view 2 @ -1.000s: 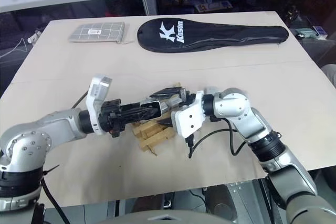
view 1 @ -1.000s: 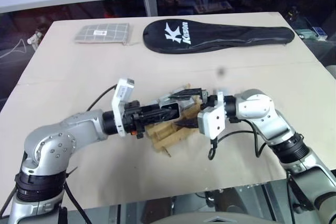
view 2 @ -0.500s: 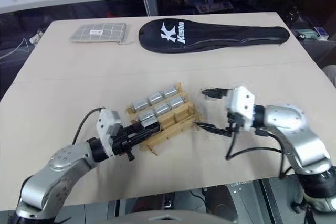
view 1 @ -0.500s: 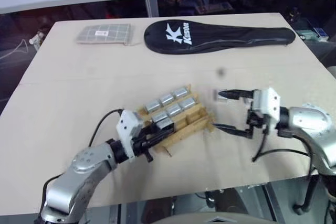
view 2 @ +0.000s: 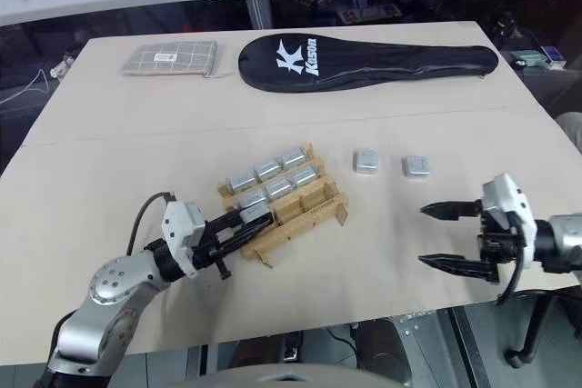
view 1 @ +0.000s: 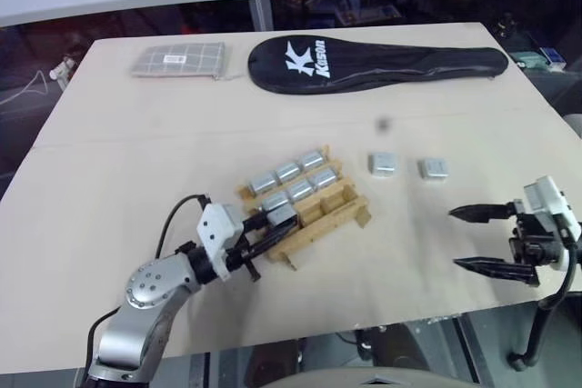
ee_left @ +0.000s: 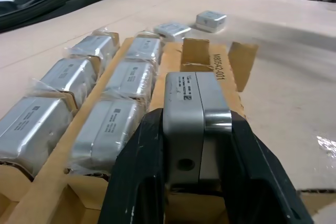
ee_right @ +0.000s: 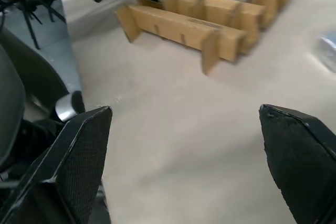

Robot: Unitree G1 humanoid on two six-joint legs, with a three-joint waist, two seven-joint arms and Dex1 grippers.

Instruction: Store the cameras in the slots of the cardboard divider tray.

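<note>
Left gripper (ee_left: 197,145) clamped on one camera (ee_left: 195,114), held on edge at the near end of the cardboard divider tray (view 1: 329,218), over the tray's near row. Black fingers (ee_left: 137,171) pressed against both flat faces of that camera; whether its base touches the slot floor cannot be told. Just beyond the held camera, same row: two empty slots (ee_left: 195,59). Beside the gripper, toward the far side of the tray: six stowed cameras (ee_left: 113,77) in clear wrap, three in the farthest row and three in the middle row, each seated in its own slot.

Right gripper (view 1: 473,240) at the near right edge of the table (view 1: 136,152), well apart from the tray, jaws spread wide, nothing between the fingertips, pointing back toward the tray. Just beyond this gripper, flat on the table: two loose cameras (view 1: 382,164) side by side, near each other but not touching, lying between the tray and the gripper's line.

Farther off, at the far edge of the table: black racket cover (view 1: 373,61) with white lettering, and a grey checked pouch (view 1: 177,60) beside it, both well apart from either gripper.
</note>
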